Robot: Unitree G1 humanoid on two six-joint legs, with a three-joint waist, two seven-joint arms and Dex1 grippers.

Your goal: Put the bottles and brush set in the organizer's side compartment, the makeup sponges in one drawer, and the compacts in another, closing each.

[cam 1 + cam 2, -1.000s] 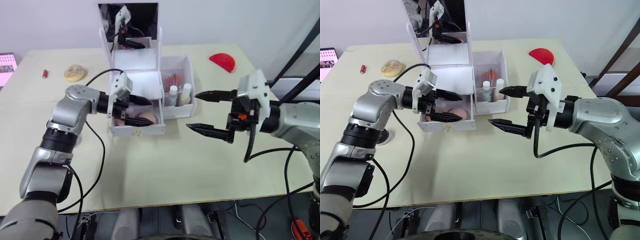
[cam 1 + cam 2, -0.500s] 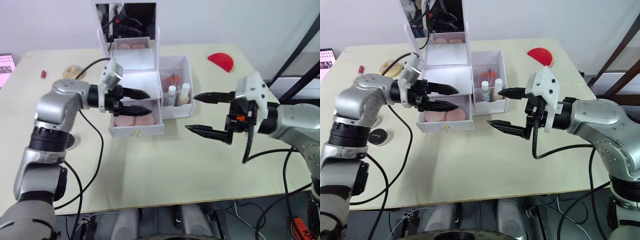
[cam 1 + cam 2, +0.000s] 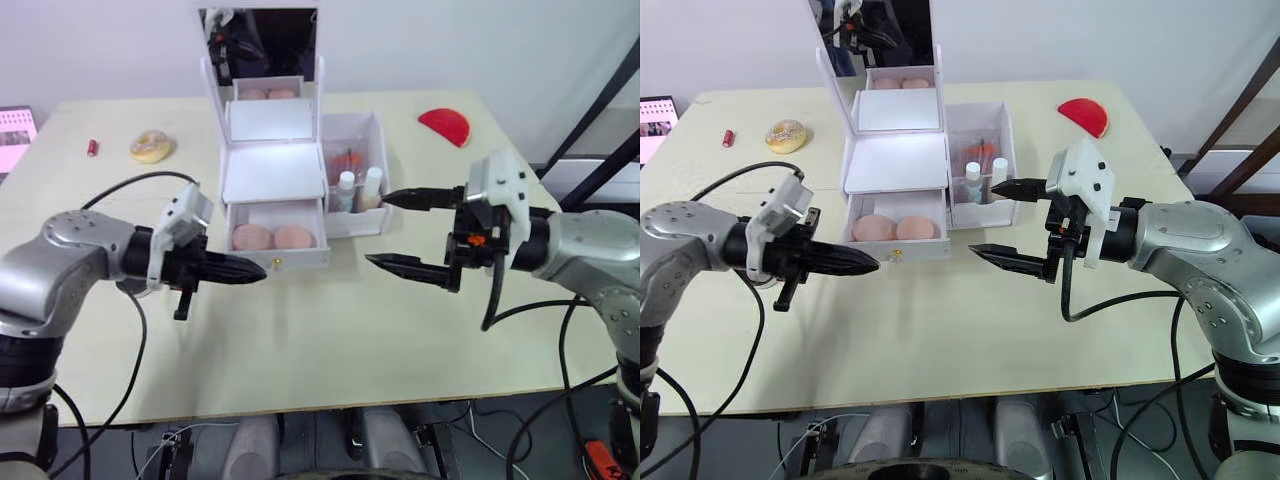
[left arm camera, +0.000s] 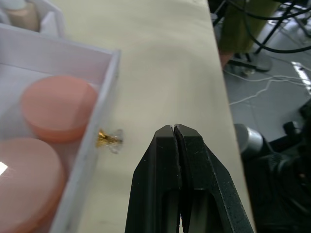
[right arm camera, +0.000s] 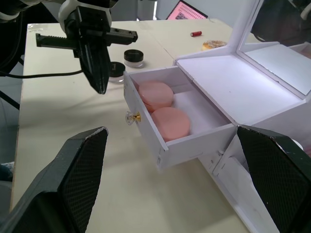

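Table (image 3: 300, 340), pale wood, carries everything. Organizer (image 3: 272, 175) sits at 12 o'clock of the table centre, mirror lid raised; its upper drawer (image 3: 275, 243) stands open with two pink sponges (image 3: 271, 237) inside, side by side. Side compartment (image 3: 355, 175) on the organizer's 3 o'clock side holds the bottles (image 3: 358, 189) and a brush set behind them.

Change since 0.5 s ago: left gripper (image 3: 252, 270) was over the open drawer with fingers apart; it has pulled back to the drawer's 7 o'clock, out over bare table, and its fingers are now pressed together, holding nothing. Right gripper (image 3: 385, 230) is unchanged, fingers wide apart, empty, just at 3 o'clock of the side compartment.

Surroundings: red half-disc (image 3: 444, 125) at 2 o'clock, doughnut-like item (image 3: 151, 146) and small red stick (image 3: 91, 148) at 10 o'clock. Nothing lies between left gripper and drawer front.

View differences: left wrist view shows the gold drawer knob (image 4: 108, 139) near the closed fingertips, not touching. Right wrist view shows two compacts (image 5: 127, 62) on the table beyond the left gripper; head views hide them behind the left arm.
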